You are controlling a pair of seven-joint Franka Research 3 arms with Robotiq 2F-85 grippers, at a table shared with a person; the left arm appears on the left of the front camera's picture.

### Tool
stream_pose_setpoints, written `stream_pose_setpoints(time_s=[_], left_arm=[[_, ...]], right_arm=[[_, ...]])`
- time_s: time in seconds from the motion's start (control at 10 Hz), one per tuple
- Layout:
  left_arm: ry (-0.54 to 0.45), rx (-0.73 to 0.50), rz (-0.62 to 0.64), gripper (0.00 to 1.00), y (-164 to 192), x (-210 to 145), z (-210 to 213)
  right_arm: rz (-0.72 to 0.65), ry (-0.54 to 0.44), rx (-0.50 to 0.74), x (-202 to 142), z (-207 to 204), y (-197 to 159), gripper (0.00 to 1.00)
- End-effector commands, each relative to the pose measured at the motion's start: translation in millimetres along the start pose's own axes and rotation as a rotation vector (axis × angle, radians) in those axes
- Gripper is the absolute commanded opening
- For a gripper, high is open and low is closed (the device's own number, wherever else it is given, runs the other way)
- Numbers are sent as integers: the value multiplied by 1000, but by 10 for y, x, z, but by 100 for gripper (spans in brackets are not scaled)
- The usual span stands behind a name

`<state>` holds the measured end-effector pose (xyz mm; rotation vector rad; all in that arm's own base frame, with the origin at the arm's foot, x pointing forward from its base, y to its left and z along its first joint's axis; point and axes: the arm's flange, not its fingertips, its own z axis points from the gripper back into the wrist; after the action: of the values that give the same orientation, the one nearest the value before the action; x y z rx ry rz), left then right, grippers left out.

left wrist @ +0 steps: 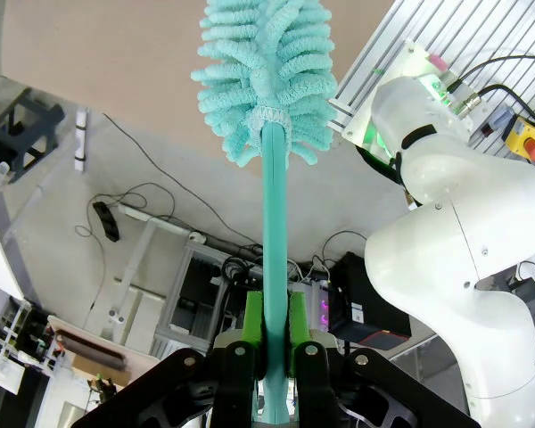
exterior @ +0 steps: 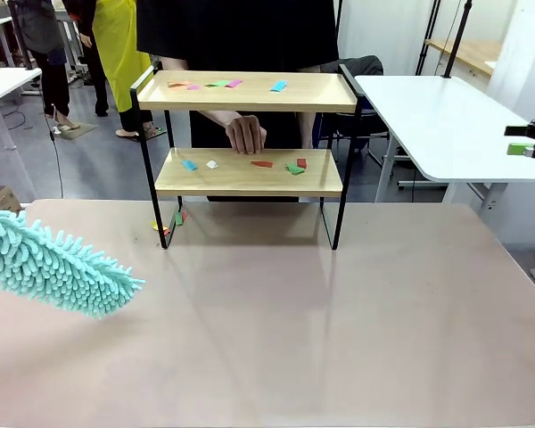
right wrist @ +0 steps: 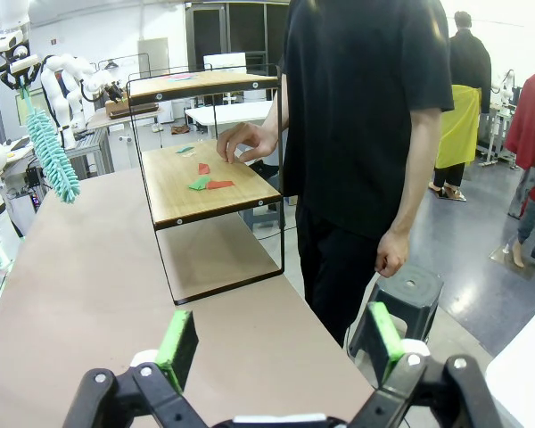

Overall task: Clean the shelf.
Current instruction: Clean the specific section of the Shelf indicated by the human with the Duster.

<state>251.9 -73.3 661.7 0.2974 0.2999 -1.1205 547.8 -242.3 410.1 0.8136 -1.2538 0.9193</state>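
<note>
The shelf (exterior: 250, 174) stands at the table's far middle, two wooden boards in a black frame. Coloured paper scraps lie on its top board (exterior: 223, 85) and lower board (exterior: 290, 166). A person's hand (exterior: 246, 134) rests on the lower board. My left gripper (left wrist: 275, 308) is shut on the handle of a teal fluffy duster (left wrist: 266, 71), whose head (exterior: 53, 263) hangs over the table's left side, well short of the shelf. My right gripper (right wrist: 280, 343) is open and holds nothing, off the table's right edge (exterior: 528, 143). In the right wrist view the shelf (right wrist: 205, 192) and duster (right wrist: 52, 156) stand farther off.
A few scraps (exterior: 167, 225) lie on the brown table (exterior: 276, 321) by the shelf's left foot. The person (right wrist: 366, 134) in black stands behind the shelf. A white table (exterior: 446, 125) sits at the back right, a stool (right wrist: 408, 294) beside the person.
</note>
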Motion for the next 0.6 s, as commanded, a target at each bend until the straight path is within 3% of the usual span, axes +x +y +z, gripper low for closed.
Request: stream_pose_setpoints(time_s=[0.0,0.1,0.2,0.5], left_arm=[[0,0,0,13,0,0,0],[-165,-37,21,13,-37,6,69],[-264,-66,-2,13,-54,62,131],[-480,-172,-39,13,-87,272,118]], right_arm=[[7,-2,2,41,-15,13,100],[7,-2,2,41,-15,13,100],[7,-2,2,41,-15,13,100],[7,-2,2,41,-15,13,100]])
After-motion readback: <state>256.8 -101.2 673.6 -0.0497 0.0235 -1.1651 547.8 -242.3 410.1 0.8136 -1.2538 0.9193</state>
